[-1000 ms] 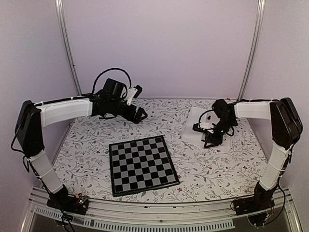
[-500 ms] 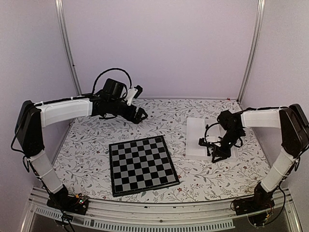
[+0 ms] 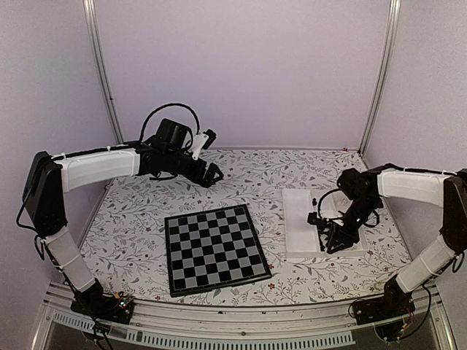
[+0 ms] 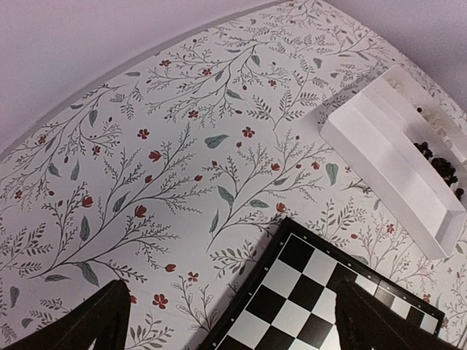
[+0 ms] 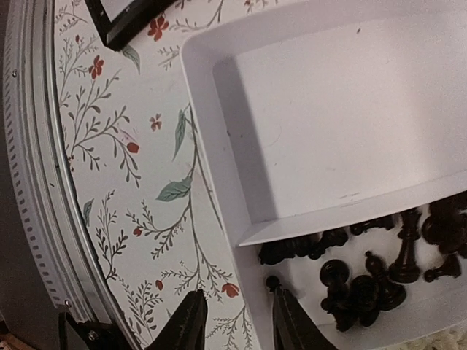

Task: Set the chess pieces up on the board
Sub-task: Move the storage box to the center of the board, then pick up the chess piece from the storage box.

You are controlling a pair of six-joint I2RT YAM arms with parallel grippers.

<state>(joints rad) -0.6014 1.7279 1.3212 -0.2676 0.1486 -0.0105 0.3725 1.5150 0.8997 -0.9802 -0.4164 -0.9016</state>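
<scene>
Left arm [image 3: 95,166] and right arm [image 3: 408,182] match: white shells on long links, black joints, a thin black cable [image 3: 168,105] looping off the wrist. Left pincer [image 4: 233,332] and right pincer [image 5: 235,324] are plain black too.

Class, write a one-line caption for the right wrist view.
Right end effector astride the white tray's rim; black chess pieces lie in one compartment, the next bare.
</scene>
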